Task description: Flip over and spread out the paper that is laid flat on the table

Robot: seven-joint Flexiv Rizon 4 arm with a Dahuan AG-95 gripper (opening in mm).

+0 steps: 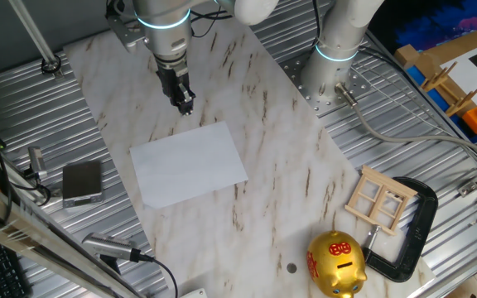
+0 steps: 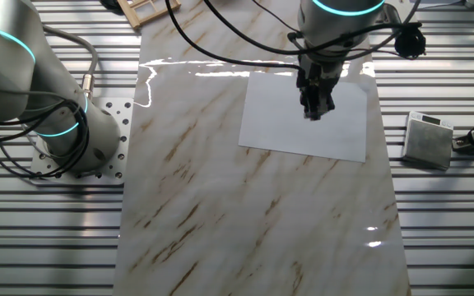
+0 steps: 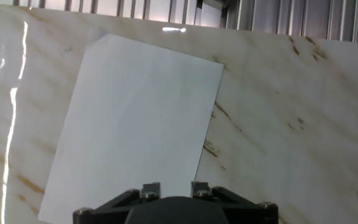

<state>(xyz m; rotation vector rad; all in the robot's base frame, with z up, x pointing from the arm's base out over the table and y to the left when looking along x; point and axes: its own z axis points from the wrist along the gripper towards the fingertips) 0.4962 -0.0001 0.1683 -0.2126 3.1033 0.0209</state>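
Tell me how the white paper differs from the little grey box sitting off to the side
The paper is a thin, flat white sheet; the grey box is smaller, thicker and darker. The paper lies on the marble table, while the grey box rests on the ribbed metal surface beside it. The claw hangs above the paper's edge, with nothing over the grey box. Both are rectangular, lie flat and are untouched.
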